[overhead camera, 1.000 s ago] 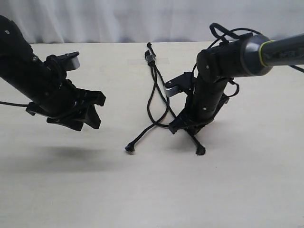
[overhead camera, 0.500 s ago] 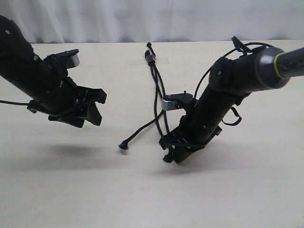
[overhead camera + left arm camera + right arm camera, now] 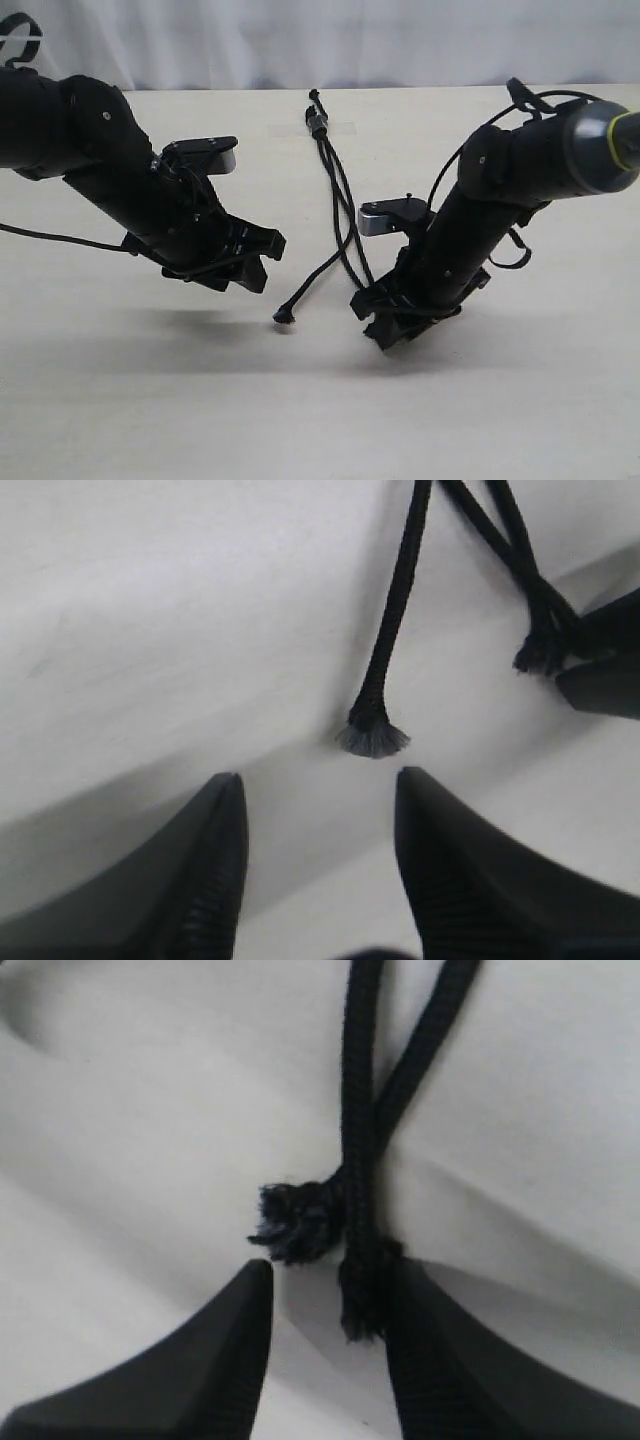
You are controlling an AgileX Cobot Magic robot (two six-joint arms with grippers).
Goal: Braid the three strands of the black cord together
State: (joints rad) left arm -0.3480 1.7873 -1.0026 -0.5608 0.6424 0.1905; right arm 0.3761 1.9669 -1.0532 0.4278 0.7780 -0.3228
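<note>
The black cord's bound end (image 3: 318, 122) lies at the table's far middle, and its three strands run toward the front. One strand (image 3: 312, 275) slants left and ends in a flared tip (image 3: 373, 738), just ahead of my open left gripper (image 3: 318, 780) and apart from it. My left gripper (image 3: 258, 262) hovers left of that tip. The other two strands (image 3: 345, 235) run under my right gripper (image 3: 385, 328). Their frayed ends (image 3: 300, 1218) lie at the mouth of my right gripper (image 3: 328, 1272), which is open; one end rests against one finger (image 3: 420, 1320).
The pale table (image 3: 320, 420) stretches to a white curtain (image 3: 300, 40) at the back. Smooth black robot cables (image 3: 520, 100) loop off the right arm. The right gripper's tip (image 3: 600, 670) shows at the edge of the left wrist view.
My left arm has swung right and down toward the free strand's tip. My right gripper has moved forward, drawing two strands together; the free strand's tip shifted slightly.
</note>
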